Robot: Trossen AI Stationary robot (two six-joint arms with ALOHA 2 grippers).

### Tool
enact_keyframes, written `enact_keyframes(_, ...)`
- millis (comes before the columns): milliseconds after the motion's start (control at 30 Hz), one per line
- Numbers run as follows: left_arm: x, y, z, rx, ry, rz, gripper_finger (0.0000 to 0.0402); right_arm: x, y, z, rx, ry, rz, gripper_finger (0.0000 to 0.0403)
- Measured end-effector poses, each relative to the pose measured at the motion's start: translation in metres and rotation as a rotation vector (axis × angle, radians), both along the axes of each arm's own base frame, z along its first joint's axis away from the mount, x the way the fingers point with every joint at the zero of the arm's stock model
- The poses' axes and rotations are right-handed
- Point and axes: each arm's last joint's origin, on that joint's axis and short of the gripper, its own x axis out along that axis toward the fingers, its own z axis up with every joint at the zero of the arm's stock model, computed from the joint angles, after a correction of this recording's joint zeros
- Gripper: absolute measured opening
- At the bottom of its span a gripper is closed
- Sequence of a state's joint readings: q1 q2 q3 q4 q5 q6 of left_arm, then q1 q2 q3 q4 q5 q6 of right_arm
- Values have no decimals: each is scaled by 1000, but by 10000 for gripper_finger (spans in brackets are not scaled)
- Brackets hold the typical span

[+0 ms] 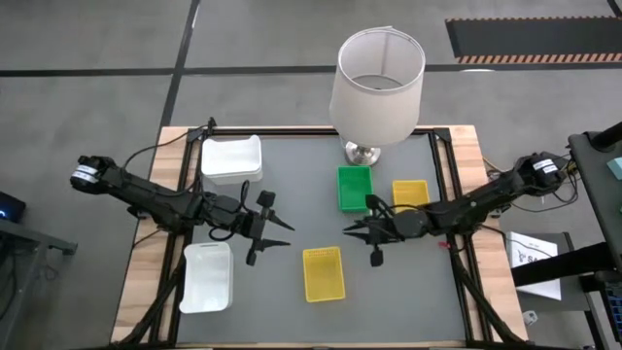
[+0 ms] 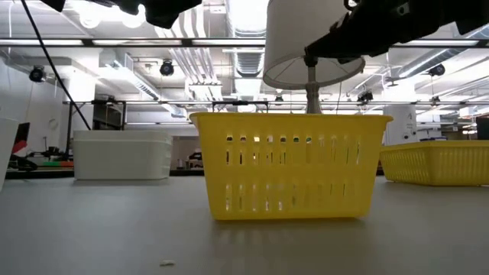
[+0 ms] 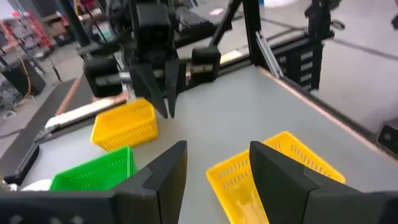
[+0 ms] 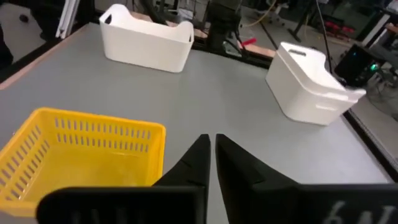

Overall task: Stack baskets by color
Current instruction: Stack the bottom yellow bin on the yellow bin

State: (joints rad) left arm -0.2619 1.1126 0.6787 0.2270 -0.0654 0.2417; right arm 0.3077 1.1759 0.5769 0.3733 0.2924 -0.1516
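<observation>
Near the lower middle of the high view, a yellow basket (image 1: 324,273) sits alone on the table (image 1: 292,165), its long axis running up and down the frame, open side up. It looks light, stiff and slotted, likely best pinched over a short-end rim. Both hands hover above the table either side of it: the left hand (image 1: 275,225) part open and empty, the right hand (image 1: 361,231) pinched shut on nothing.
</observation>
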Motion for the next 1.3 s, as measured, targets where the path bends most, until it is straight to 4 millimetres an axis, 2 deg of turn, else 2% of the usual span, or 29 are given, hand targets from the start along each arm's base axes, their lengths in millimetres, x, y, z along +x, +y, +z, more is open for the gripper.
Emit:
enact_keyframes(233, -2, 0, -5, -26, -72, 0, 160, -4, 1, -7, 21, 21, 1, 9)
enact_keyframes(667, 1, -1, -4, -108, -88, 11, 160, -6, 10, -6, 20, 4, 42, 9)
enact_keyframes(1000, 26, -7, -19, -163, -111, 16, 160, 0, 14, -13, 6, -6, 58, 9)
enact_keyframes(1300, 47, -13, -41, -295, 8, 49, 160, 14, 20, -24, -32, -71, 81, 9)
